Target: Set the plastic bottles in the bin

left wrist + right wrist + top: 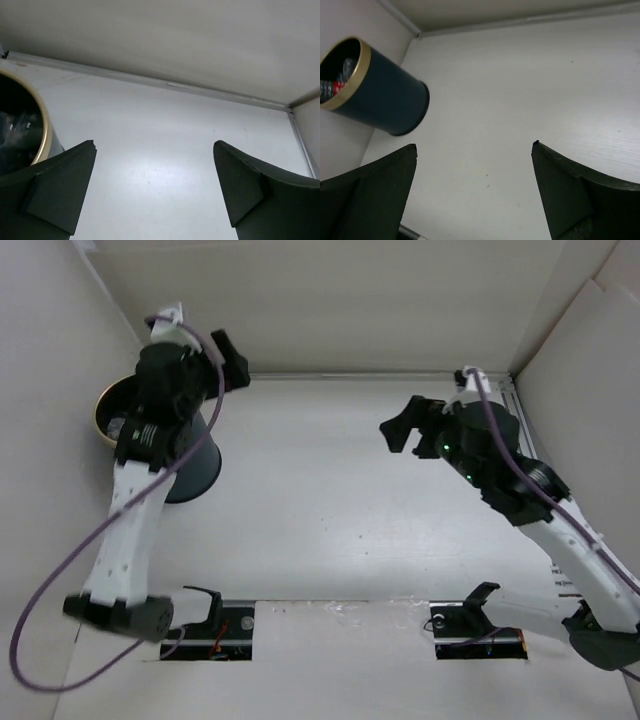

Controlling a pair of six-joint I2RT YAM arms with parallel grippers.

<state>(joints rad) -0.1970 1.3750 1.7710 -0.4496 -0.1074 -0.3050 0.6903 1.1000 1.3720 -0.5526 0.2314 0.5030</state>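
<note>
the bottles (339, 86) are inside the bin (385, 100); through its mouth the right wrist view shows crumpled clear plastic and a patch of red label, packed against the black inside; how many lie there cannot be told; the left wrist view catches a glint of clear plastic just under the rim.

the bin is a dark navy cylinder with a gold rim; it stands on its base near the far left corner of the white counter (330, 500), close to the left wall.

the left arm (125, 530) rises from its base at the near edge and runs up the left side, with its wrist above the bin's mouth; the left tool (233, 360) points past the rim toward the far edge, over the counter just right of the bin; its jaws stand wide apart, released, grasping nothing; between them the wrist view shows only counter and the far wall.

the right arm (560, 530) reaches from the near right corner toward the far right, close along the right wall; the right tool (402, 423) is turned left toward the middle of the counter, raised off it and well apart from the bin; its jaws are spread wide, released, with nothing between them; its wrist view looks across the counter at the bin.
</note>
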